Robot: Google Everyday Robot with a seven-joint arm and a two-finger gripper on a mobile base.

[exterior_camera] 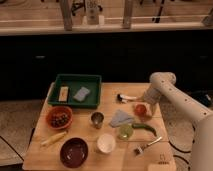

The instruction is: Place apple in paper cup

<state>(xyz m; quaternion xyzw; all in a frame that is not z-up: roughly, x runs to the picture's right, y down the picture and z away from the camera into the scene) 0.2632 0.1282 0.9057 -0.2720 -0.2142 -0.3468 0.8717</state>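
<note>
Light wooden table [40, 155] in the middle of the frame. Speckled floor lies to its left, a dark wall runs behind it, and a pale ledge with posts crosses the top edge.

Counts:
- one green tray [75, 80] at the table's upper left, with two items inside, a tan block [63, 93] and a blue-grey pad [81, 93]
- two bowls: an orange bowl [60, 118] with dark contents at left, and a maroon bowl [74, 152] at lower left
- two cups: a steel cup [97, 119] at centre, and a paper cup [106, 143] below it, upright and well apart from the apple
- one apple [140, 110] at right of centre
- one yellow-green fruit [125, 131]
- one green pepper [145, 127]
- one blue-grey cloth [120, 118]

White arm [167, 87] comes in from the right. Gripper [145, 103] is right at the apple, just above it. Cannot tell whether it is apart or clamped on the apple.
</note>
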